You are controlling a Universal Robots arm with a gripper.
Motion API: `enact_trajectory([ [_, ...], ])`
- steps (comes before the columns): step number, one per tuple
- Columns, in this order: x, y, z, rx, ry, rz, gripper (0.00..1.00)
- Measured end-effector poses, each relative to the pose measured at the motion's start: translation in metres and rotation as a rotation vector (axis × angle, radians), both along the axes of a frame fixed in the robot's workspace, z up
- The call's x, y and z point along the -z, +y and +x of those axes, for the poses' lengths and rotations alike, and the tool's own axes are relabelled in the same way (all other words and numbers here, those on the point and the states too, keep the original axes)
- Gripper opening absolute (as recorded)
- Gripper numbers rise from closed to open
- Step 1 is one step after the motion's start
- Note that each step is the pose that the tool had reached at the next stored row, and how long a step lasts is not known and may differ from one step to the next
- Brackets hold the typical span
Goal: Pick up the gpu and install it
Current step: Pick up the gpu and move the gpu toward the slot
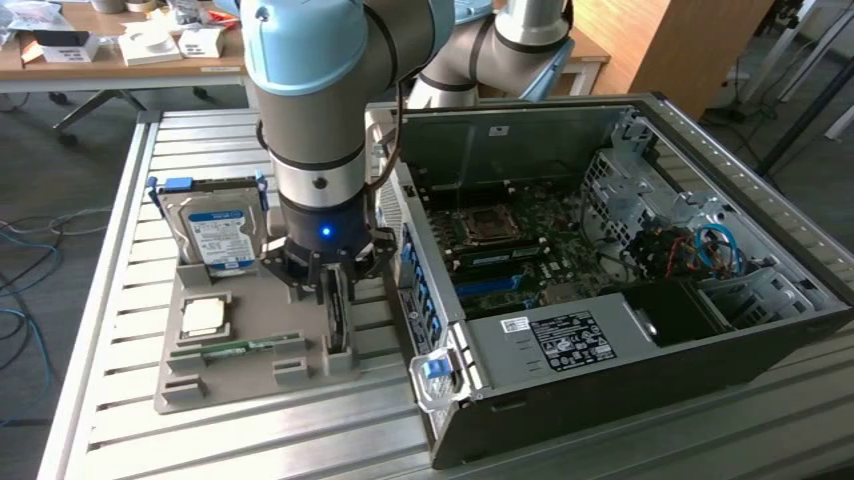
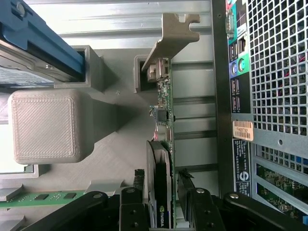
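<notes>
Green gpu [image 2: 159, 163] upright, between spread claw [image 2: 162, 209]

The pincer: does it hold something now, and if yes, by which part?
Nothing is held. The open pincer straddles the gpu at its black cooler end, while the card stands on edge in the grey holder.

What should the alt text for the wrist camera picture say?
A graphics card, the gpu, stands on edge in a grey holder, with the robot's open jaws straddling it, one on each side. Beside it is the perforated back panel of a computer case.
</notes>
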State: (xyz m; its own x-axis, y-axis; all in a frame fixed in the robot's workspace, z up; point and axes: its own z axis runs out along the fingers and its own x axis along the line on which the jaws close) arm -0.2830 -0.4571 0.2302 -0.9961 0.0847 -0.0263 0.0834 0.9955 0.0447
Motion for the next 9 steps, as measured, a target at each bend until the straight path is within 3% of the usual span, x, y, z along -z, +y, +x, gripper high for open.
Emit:
enact_trajectory([
  [7, 0.0, 0.0, 0.0, 0.0, 0.0, 0.0, 0.4],
  [8, 0.0, 0.0, 0.0, 0.0, 0.0, 0.0, 0.33],
  [9, 0.0, 0.0, 0.0, 0.0, 0.0, 0.0, 0.33],
])
